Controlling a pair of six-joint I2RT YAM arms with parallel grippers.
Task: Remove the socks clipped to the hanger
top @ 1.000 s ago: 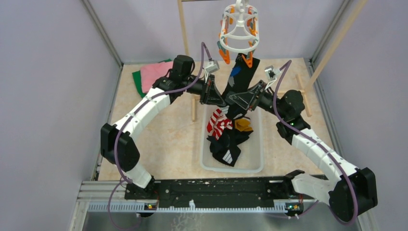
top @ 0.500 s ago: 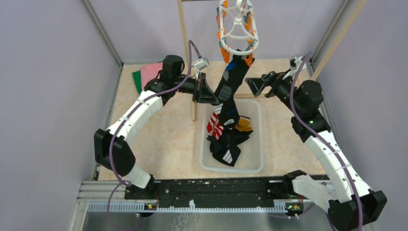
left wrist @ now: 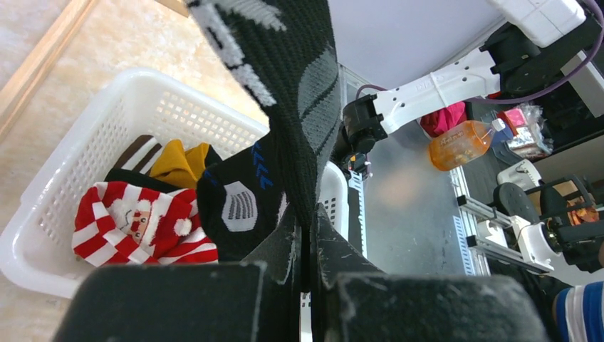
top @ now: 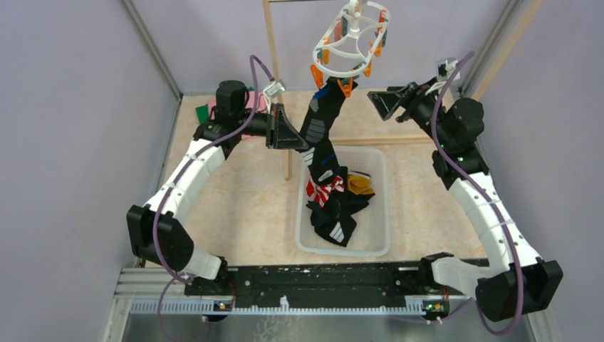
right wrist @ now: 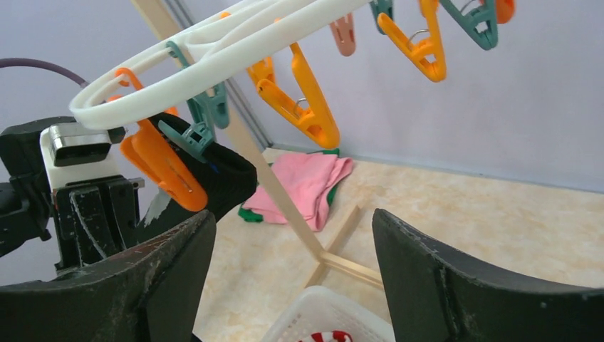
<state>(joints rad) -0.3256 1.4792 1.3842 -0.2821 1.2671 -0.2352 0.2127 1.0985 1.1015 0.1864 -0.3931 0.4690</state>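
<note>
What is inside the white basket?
In the basket lie a red-and-white Santa sock, a yellow sock and black socks with white marks. Whatever lies under the pile is hidden.

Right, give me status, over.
Left gripper shut on black sock, sock pegged to hanger. Right gripper open, empty, beside hanger. Other socks in basket. Nothing blocking.

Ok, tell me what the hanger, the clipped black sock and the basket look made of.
Hanger: apparently moulded plastic, smooth glossy white. Black sock: knitted fabric, matte, stitch ribs visible. Basket: likely white plastic, perforated mesh walls.
</note>
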